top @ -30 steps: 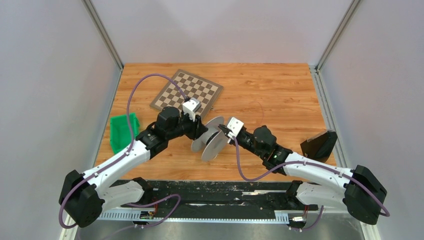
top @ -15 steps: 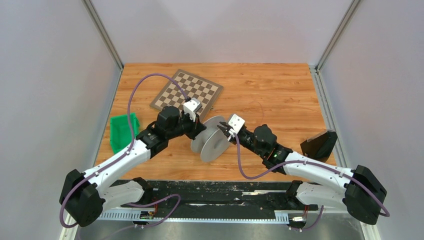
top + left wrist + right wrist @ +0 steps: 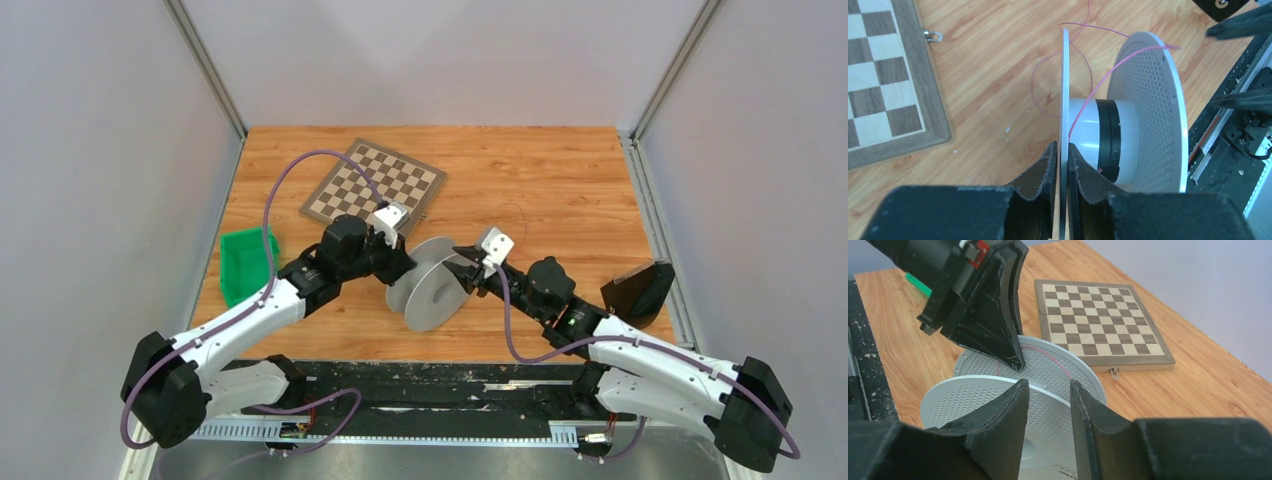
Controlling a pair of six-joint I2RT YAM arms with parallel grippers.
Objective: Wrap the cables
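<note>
Firstly, the left gripper (image 3: 1062, 147) has its two black fingers (image 3: 1045, 170) very close on both sides of one thin flange of the spool (image 3: 432, 290). The flange edge passes between them, and they hold it. The right gripper (image 3: 1048, 385) is released. Its fingers (image 3: 1003, 425) stand apart, just beside the rim of the other, perforated flange, and hold nothing.

The spool is held tilted in the air above the table (image 3: 560, 180), at the middle of the near half, between the two grippers. It has a white hub with a black band. The cable (image 3: 1032, 85) is a thin pink wire. It comes off the hub across the flange edge and lies in a loose loop on the wood on the far side of the spool.

A chessboard (image 3: 373, 185) lies flat toward the far left corner, near the left arm. A green bin (image 3: 240, 265) sits at the left edge, and a black object (image 3: 637, 290) at the right edge, well apart from the spool.
</note>
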